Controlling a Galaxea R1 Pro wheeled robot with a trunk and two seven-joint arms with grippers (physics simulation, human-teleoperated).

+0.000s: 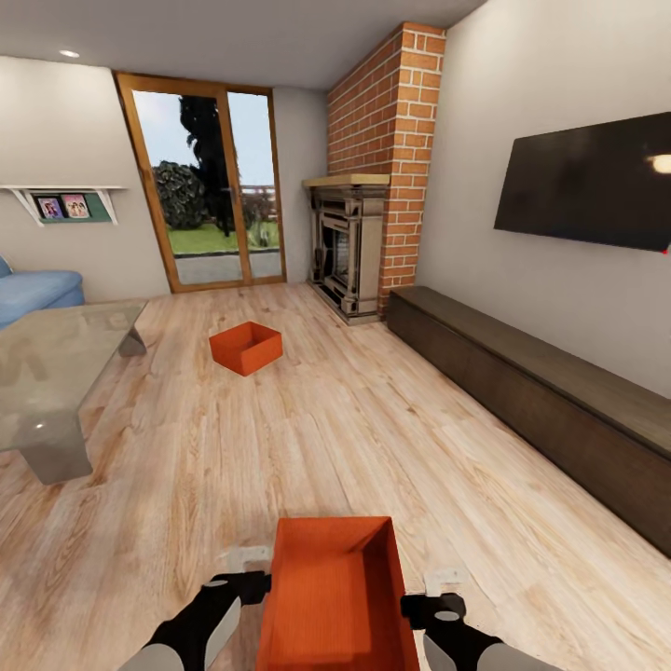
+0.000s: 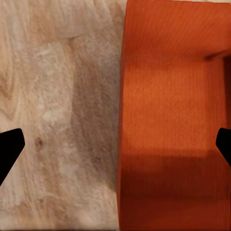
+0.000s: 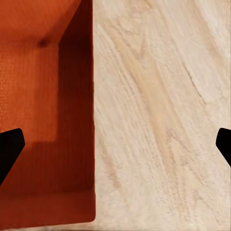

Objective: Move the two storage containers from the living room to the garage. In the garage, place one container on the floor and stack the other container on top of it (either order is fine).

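Observation:
I am in the living room, on its light wood-plank floor. One red-orange storage container sits just ahead of me between both grippers, open top up. My left gripper is open beside its left wall. In the left wrist view the left gripper straddles that container's wall. My right gripper is open at the right wall. In the right wrist view the right gripper spans the container's edge and bare floor. The second storage container lies farther off on the floor.
A low glass table and a blue sofa stand at the left. A long dark bench runs along the right wall under a TV. A brick fireplace and glazed wood-framed doors are at the back.

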